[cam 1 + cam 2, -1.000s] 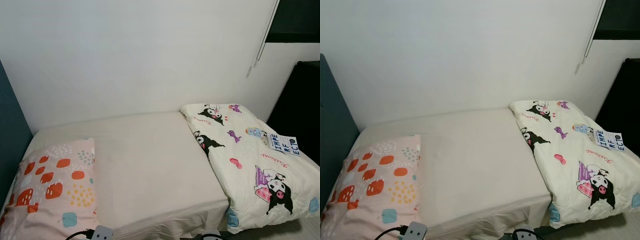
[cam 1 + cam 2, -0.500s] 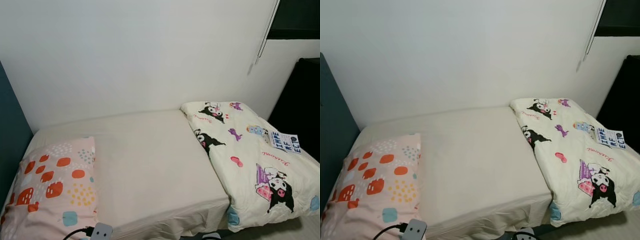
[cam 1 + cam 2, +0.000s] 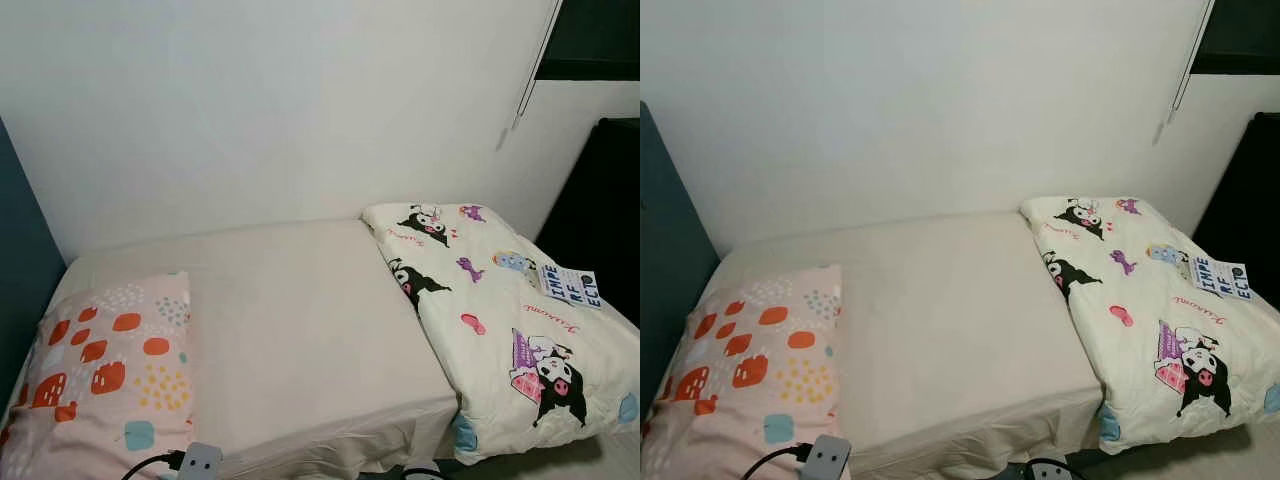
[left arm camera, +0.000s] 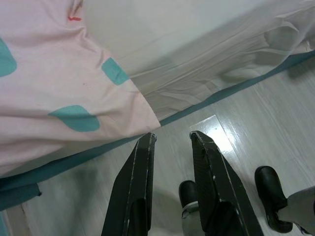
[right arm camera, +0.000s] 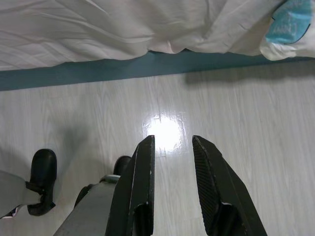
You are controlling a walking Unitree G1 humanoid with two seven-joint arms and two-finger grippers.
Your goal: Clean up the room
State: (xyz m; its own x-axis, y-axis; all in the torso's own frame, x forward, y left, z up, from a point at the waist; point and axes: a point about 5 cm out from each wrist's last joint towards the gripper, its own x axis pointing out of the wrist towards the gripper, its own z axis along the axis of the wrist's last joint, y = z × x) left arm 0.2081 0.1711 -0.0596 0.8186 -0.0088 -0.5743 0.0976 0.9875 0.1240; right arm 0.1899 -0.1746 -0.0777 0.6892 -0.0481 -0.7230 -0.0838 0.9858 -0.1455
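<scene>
Nearest us, both arms hang low over the pale floor (image 5: pixel 236 123) beside the bed. Our left gripper (image 4: pixel 172 140) has its fingers spread with nothing between them, just below the overhanging corner of the patterned pillow (image 3: pixel 105 375). Our right gripper (image 5: pixel 172 142) is likewise spread and empty, near the bed's teal base. Farther off, the pillow lies at the bed's left end, the bare sheet (image 3: pixel 300 330) fills the middle, and the cartoon-print quilt (image 3: pixel 500 320) is folded at the right end, with a small printed card (image 3: pixel 568 286) on its far right part. We judge the bed looks tidy; the card seems worth lifting next, pinched gently at one edge.
</scene>
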